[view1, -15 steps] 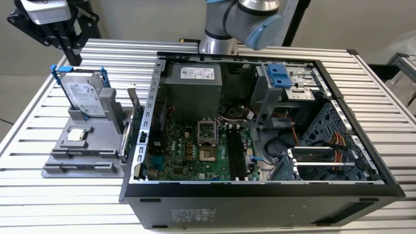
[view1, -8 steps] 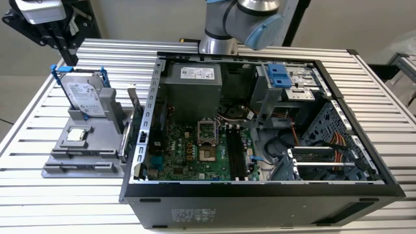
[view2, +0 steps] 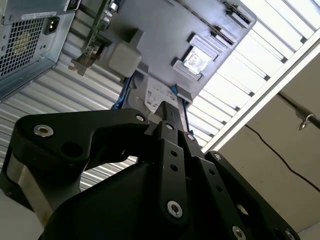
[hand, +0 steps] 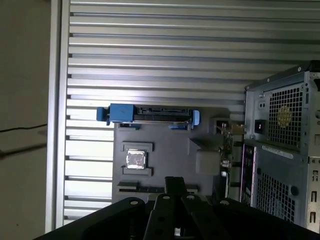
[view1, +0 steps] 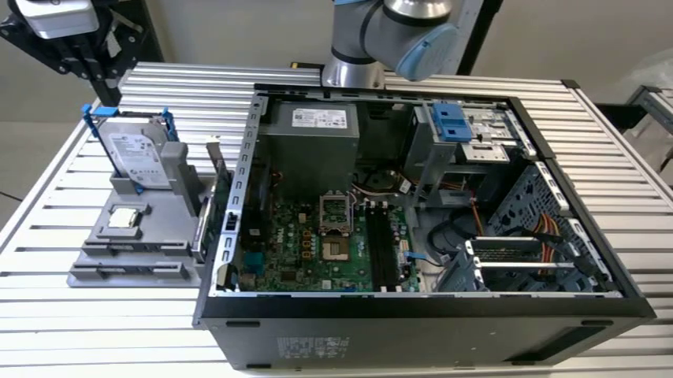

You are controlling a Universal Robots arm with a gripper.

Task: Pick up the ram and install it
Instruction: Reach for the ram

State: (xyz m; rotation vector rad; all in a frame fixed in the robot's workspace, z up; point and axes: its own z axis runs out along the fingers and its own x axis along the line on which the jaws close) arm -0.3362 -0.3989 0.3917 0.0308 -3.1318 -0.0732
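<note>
Because the ram (view1: 221, 173) is a light, stiff, thin board with fragile chips and contacts, I would pinch its flat faces near the top edge; it stands upright in the gray holder's (view1: 169, 236) slotted supports, on the other side of the CPU from the drive. Above the holder, the gripper (hand: 176, 182) hangs with fingers drawn together on nothing. The exterior view looks into the case at the motherboard (view1: 315, 244), while the first wrist view meets its vented back wall.
</note>
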